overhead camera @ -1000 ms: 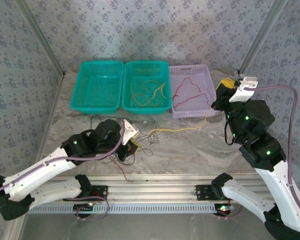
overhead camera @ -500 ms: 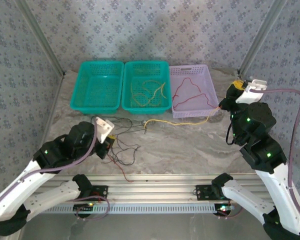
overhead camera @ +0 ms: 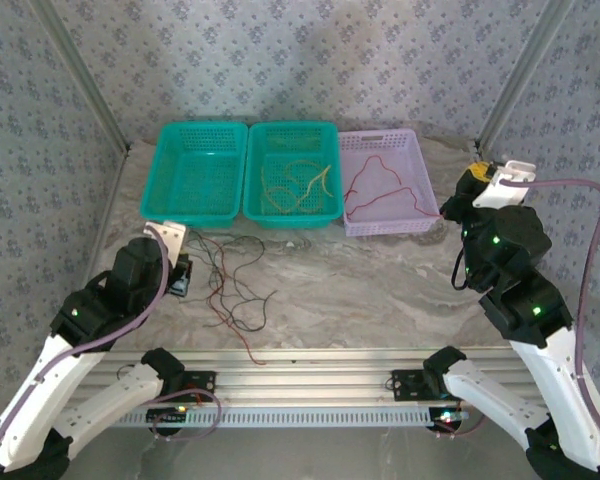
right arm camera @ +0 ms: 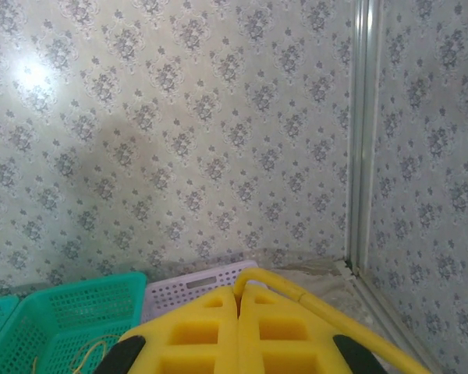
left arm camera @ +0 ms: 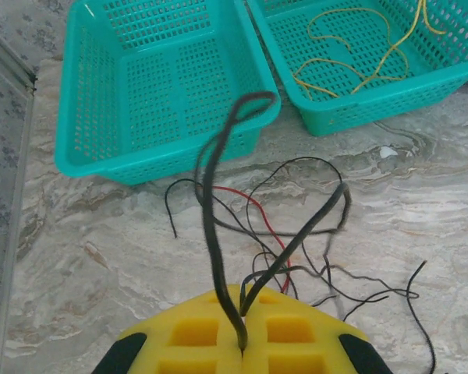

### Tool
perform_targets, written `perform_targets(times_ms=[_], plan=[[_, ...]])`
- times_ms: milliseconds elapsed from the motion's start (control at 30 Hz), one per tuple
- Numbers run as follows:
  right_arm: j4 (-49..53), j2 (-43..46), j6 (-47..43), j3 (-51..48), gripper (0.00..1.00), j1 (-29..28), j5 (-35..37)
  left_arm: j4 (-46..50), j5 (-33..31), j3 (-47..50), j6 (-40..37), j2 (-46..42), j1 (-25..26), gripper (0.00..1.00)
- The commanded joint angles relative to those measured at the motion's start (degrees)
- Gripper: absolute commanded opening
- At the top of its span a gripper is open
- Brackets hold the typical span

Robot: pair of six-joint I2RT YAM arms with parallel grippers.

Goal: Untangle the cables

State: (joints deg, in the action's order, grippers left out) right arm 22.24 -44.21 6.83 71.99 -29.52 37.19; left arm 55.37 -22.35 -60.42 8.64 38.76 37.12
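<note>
A tangle of thin black cables [overhead camera: 232, 290] with a red strand [overhead camera: 218, 297] running through it lies on the marble table, left of middle. My left gripper [overhead camera: 182, 276] sits at the tangle's left edge, shut on a black cable [left arm camera: 212, 195] that loops up from the yellow pads [left arm camera: 195, 335]. A red cable [left arm camera: 259, 210] lies under the black ones. My right gripper [overhead camera: 466, 187] hangs at the far right beside the lilac basket, shut [right arm camera: 238, 300] on a yellow cable [right arm camera: 312, 300] that curves away to the lower right.
Three baskets stand in a row at the back. The left teal basket [overhead camera: 195, 205] holds nothing, the middle teal basket [overhead camera: 292, 215] holds yellow cables, and the lilac basket [overhead camera: 385, 228] holds a red cable. An aluminium rail [overhead camera: 310, 385] runs along the near edge.
My left arm drew back to the left, dragging the black cables with it. The yellow cable that stretched across the table middle has come out of the tangle. The right gripper shifted slightly right.
</note>
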Motion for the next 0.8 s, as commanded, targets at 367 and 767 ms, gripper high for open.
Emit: perform_targets(times_ms=[367, 767], plan=[[4.1, -16.7, 0.8, 16.8, 0.00, 0.0, -29.0, -14.0, 7.4, 6.1, 7.6, 2.4, -0.3, 0.00], [5.8, -43.9, 1.2, 40.9, 0.00, -0.7, -45.4, -15.3, 10.8, 8.0, 8.6, 2.8, -0.4, 0.00]])
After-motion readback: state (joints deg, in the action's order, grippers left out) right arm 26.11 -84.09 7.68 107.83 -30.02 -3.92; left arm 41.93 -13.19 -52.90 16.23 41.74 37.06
